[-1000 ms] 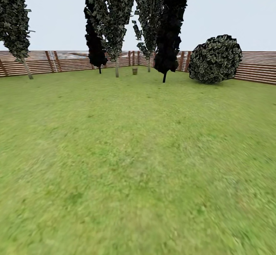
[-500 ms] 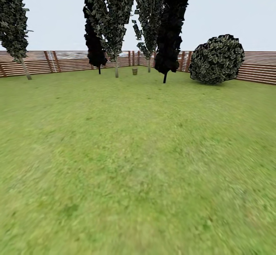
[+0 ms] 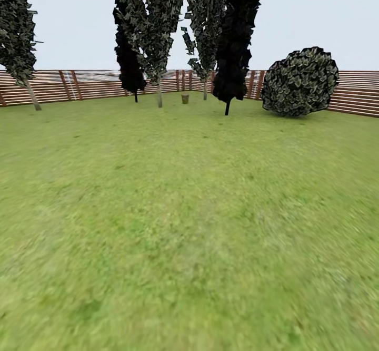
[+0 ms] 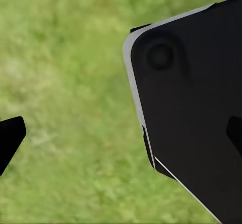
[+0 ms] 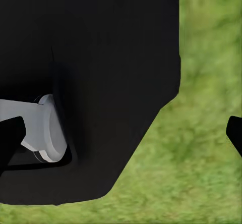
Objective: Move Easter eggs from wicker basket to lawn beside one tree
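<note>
Far across the lawn [image 3: 189, 208], the wicker basket [image 3: 185, 98] is a tiny brown shape near the back fence. It stands between two pale-trunked trees [image 3: 159, 94] [image 3: 205, 88]. The Easter eggs are hidden at this distance. In the left wrist view my left gripper [image 4: 121, 135] is open, its dark fingertips [image 4: 10, 138] at the frame's sides, with grass and a black panel of the robot's body [image 4: 196, 113] behind it. In the right wrist view my right gripper [image 5: 121, 133] is open too and holds nothing, in front of the robot's black body [image 5: 101, 72].
A brown slat fence [image 3: 95, 83] rings the garden. Another pale-trunked tree [image 3: 31, 95] leans at the far left. Two black-trunked trees [image 3: 227, 103] [image 3: 135, 94] stand near the basket. A round dark bush [image 3: 300, 81] sits at the back right.
The whole head view has widened slightly: the left tree slid left, the bush slid right and looks a little larger. The camera has moved forward; the things themselves have not moved.
</note>
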`<state>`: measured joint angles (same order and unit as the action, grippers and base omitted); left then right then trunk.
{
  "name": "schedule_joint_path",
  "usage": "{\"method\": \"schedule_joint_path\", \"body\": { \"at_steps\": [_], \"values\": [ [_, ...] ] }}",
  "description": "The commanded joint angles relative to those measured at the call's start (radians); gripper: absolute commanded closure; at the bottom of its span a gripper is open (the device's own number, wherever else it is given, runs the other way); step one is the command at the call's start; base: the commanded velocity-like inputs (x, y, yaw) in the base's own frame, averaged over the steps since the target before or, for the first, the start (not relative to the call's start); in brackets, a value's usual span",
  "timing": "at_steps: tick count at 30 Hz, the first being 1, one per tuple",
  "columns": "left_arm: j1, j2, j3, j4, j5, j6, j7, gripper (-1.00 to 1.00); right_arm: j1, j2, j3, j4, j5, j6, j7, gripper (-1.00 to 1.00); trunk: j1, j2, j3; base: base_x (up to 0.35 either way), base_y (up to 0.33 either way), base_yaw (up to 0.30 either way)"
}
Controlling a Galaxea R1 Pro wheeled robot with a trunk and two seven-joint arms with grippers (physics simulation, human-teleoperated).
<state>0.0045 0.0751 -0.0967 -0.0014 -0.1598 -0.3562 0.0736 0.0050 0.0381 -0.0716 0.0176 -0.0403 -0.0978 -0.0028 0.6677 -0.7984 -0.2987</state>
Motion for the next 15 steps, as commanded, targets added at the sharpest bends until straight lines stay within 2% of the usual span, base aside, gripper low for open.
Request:
{"method": "schedule_joint_path", "body": {
  "at_steps": [1, 15],
  "values": [
    [0.000, 0.000, -0.008, 0.000, -0.007, -0.003, 0.008, -1.00, 0.000, 0.000, -0.007, 0.002, -0.004, -0.007, 0.000, -1.00, 0.001, -0.001, -0.001, 0.340, 0.057, 0.000],
    [0.000, 0.000, -0.008, 0.000, -0.006, -0.003, 0.008, -1.00, 0.000, 0.000, -0.007, 0.002, -0.004, -0.007, 0.000, -1.00, 0.001, -0.001, -0.001, 0.340, 0.027, 0.000]
  ]
}}
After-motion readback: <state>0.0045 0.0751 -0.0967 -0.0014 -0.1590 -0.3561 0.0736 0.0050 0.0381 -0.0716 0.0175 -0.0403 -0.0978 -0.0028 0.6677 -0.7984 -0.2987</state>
